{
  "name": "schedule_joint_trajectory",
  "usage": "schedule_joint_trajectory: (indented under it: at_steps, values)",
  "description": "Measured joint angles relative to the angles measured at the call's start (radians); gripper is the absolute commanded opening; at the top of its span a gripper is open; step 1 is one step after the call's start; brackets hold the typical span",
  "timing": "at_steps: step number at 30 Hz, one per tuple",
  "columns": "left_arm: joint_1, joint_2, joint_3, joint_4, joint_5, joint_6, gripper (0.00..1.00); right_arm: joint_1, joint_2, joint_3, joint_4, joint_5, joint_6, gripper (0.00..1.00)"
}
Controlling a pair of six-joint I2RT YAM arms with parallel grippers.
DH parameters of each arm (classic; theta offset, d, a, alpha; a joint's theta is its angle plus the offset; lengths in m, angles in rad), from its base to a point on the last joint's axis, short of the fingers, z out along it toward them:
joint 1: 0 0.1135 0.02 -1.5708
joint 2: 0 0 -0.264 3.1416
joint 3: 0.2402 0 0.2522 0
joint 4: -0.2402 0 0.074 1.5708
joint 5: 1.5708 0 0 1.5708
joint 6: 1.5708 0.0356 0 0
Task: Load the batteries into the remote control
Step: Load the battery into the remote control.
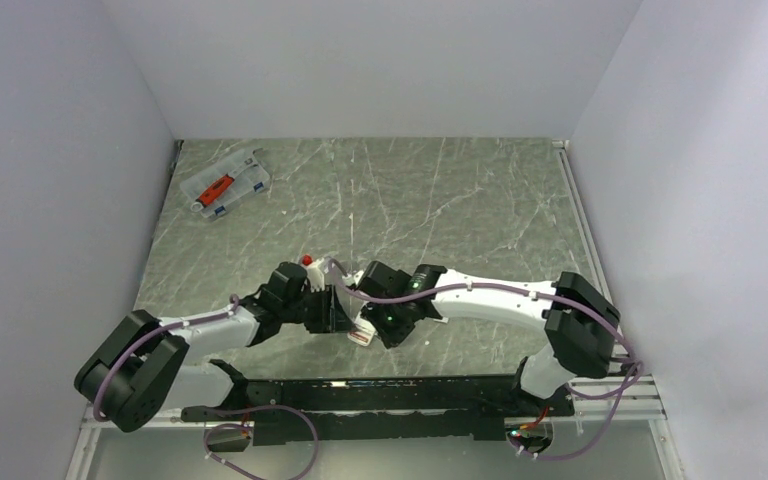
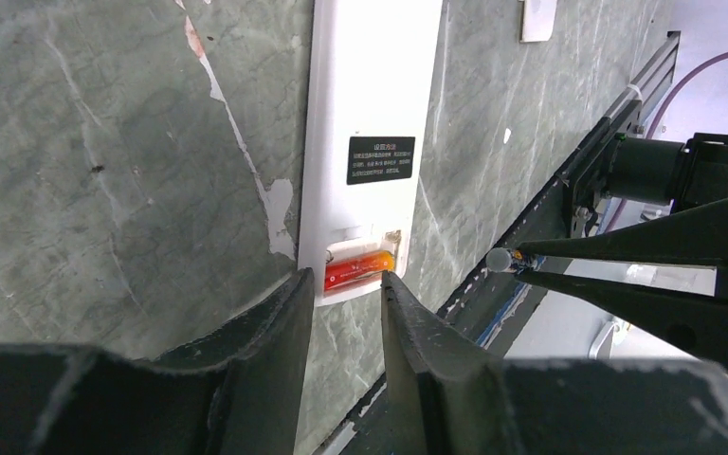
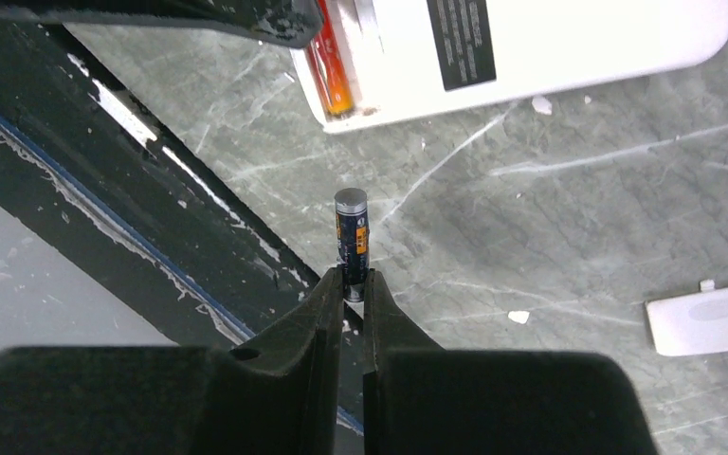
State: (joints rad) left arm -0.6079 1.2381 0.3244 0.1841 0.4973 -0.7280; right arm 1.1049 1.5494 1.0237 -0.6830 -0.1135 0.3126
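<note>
Gripper on the right (image 3: 353,284) is pinching a battery (image 3: 352,227); the left gripper's (image 2: 346,284) narrow jaws are flanking the remote control (image 2: 370,95), grip unclear, its bay holding another battery (image 2: 360,268). Across the white-walled marble table (image 1: 440,200), a clear case (image 1: 243,172) is holding a red tool (image 1: 218,187).

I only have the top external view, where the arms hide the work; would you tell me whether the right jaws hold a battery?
Observer: Yes, the right gripper has its jaws shut on a dark battery, held by one end.
Operator: Is the remote's bay empty?
Observer: No, the remote control lies back up with an orange battery seated at its open end.
Operator: Where are the left jaws?
Observer: The left gripper straddles that end; contact unclear.
</note>
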Motion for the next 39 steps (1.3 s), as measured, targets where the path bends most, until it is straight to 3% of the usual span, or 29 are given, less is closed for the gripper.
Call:
schedule_joint_trajectory:
  at_steps: [5,13,23,39]
  values:
    - [0.0,0.022,-0.011,0.03,0.008,-0.003,0.38,0.0,0.047,0.043,-0.009,-0.001,-0.026,0.0]
    - [0.0,-0.006,-0.013,0.024,0.006,-0.003,0.54,0.0,0.142,0.113,-0.031,-0.011,-0.074,0.0]
    - [0.006,-0.098,-0.045,0.01,0.005,-0.018,0.64,-0.001,0.185,0.163,-0.049,-0.023,-0.099,0.0]
    - [0.005,-0.084,-0.05,0.043,0.056,-0.017,0.68,-0.004,0.186,0.177,-0.041,-0.031,-0.101,0.0]
